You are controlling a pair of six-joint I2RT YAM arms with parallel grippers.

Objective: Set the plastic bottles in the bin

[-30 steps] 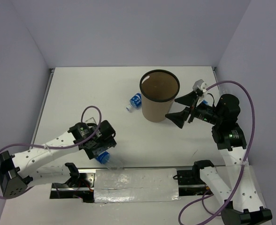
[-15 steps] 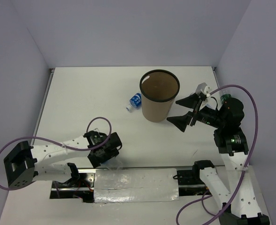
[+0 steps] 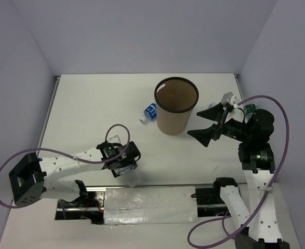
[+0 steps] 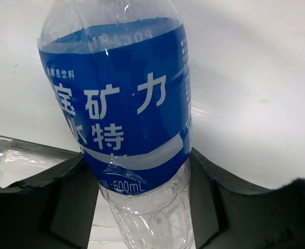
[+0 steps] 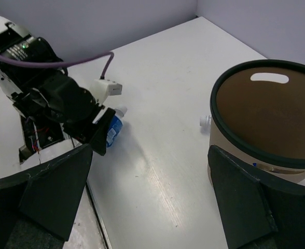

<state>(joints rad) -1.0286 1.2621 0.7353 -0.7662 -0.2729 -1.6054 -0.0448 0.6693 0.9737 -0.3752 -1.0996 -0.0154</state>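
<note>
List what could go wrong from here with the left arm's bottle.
1. The left gripper pinches the bottle at one end of its label; once lifted it may swing or slip.
2. It lies at the near edge of the table, so a drop could roll it off.
3. The right gripper hangs open close beside the bin; a careless swing might tip it.

The left wrist view cuts the blue-labelled water bottle [image 4: 121, 104] off at top and bottom, so neither cap nor base shows. From above, the left gripper [image 3: 128, 171] covers most of it. In the right wrist view the bin [image 5: 235, 155] hides all but the white cap of a second bottle [image 5: 205, 121].
</note>
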